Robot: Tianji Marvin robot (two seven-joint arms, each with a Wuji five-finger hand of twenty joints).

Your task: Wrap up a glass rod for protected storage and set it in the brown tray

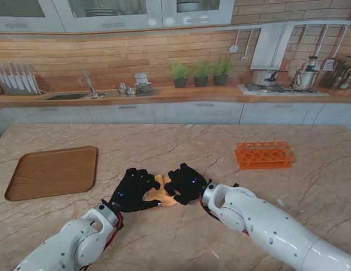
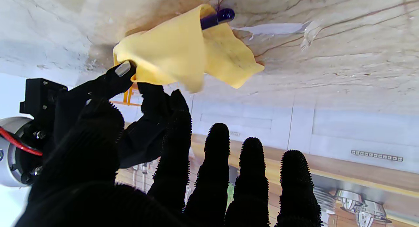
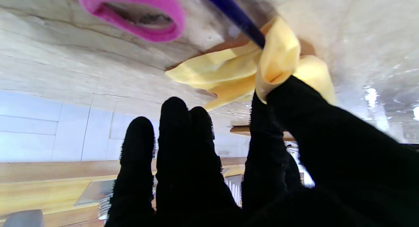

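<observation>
Wrapping is under way at bench (image 1: 220, 141) centre; right robot hand (image 1: 186, 183) pinches a fold of yellow cloth (image 2: 176, 53) over the dark rod (image 3: 237, 16); left robot hand (image 1: 131, 191) grips the cloth beside it, holding up another fold. Risk: a loose fold may let the rod roll free. Brown tray (image 1: 51, 172) lies well apart, left. Rod length under cloth is hidden; pink band (image 3: 137, 14) is blurred.

The scene is showing a home kitchen. A wooden counter is running along the back wall, carrying a sink with a faucet (image 1: 87, 84), a knife rack (image 1: 18, 79), three potted herbs (image 1: 200, 72) and a stove with pots (image 1: 282, 82). Utensils are hanging from a rail (image 1: 328, 42), glass-fronted cabinets are sitting overhead, and a marble table (image 1: 181, 147) is filling the foreground.
</observation>
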